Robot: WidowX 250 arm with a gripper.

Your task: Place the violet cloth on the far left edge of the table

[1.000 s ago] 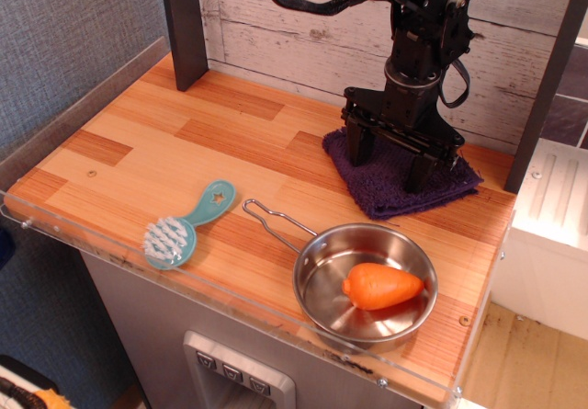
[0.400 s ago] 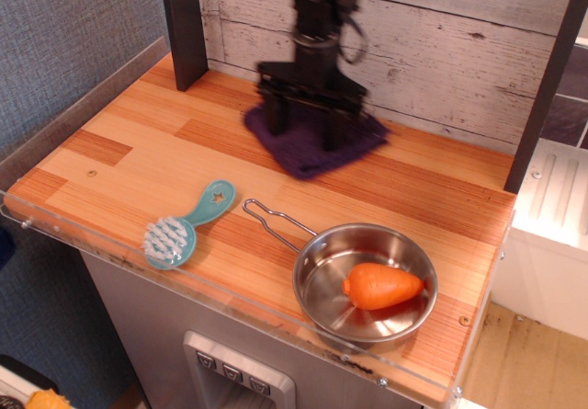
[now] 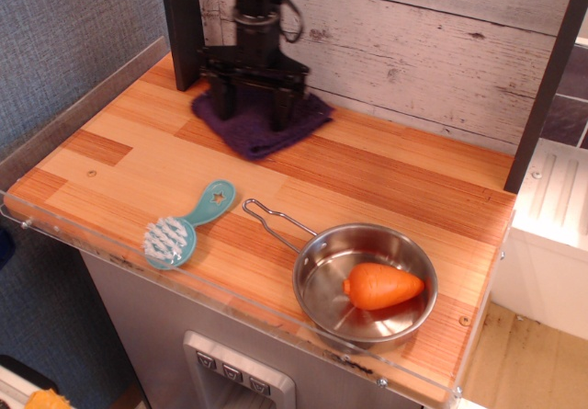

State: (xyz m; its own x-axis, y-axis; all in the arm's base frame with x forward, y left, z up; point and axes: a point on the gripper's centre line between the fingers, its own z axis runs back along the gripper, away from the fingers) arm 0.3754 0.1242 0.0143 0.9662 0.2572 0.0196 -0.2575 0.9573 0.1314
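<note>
Over by the front left edge of the tabletop (image 3: 138,142) lies a teal brush (image 3: 186,226), bristles toward the rim. Back near the far left corner, the violet cloth (image 3: 262,129) sits flat beside a dark post (image 3: 181,25), the pincer (image 3: 251,107) pressing down on it, prongs spread. Front right: 1 steel pan (image 3: 366,285) holding 1 orange carrot (image 3: 382,286), well apart from the cloth.

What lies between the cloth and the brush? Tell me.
Nothing: only bare table between the cloth and brush, in the one view.
</note>
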